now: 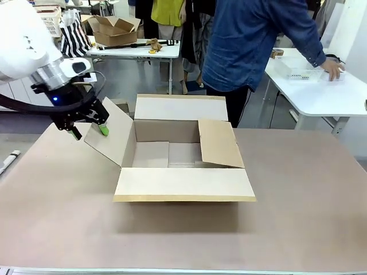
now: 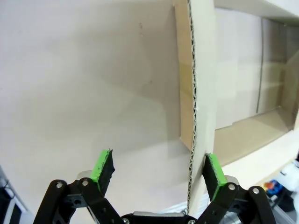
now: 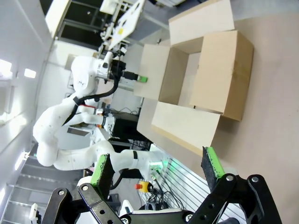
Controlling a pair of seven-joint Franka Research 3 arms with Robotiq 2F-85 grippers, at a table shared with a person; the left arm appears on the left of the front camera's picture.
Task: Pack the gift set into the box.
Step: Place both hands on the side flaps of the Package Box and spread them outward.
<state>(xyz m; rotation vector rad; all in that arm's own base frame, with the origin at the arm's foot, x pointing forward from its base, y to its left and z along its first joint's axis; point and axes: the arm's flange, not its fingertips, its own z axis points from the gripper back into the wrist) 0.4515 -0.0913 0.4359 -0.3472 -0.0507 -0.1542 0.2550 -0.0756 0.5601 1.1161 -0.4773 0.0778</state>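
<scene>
The box (image 1: 183, 152) stands open in the middle of the table, and its bare bottom shows. Its left flap (image 1: 109, 137) leans outward. My left gripper (image 1: 90, 132) is open and straddles that flap's edge (image 2: 192, 116), which runs close to one green pad (image 2: 212, 175); the other pad (image 2: 103, 168) stands clear of it. My right gripper (image 3: 159, 170) is open with nothing between its fingers, some way from the box (image 3: 201, 79). A pale low container (image 1: 301, 74) on the white side table, under the person's hand (image 1: 332, 69), may be the gift set; it is too small to tell.
The person (image 1: 252, 40) stands behind the table's far edge, turned toward the white side table (image 1: 321, 97) at the right. The right flap (image 1: 219, 143) hangs over the opening. The near flap (image 1: 183, 183) and the far flap (image 1: 180, 107) lie outward. Bare tabletop (image 1: 309, 195) surrounds the box.
</scene>
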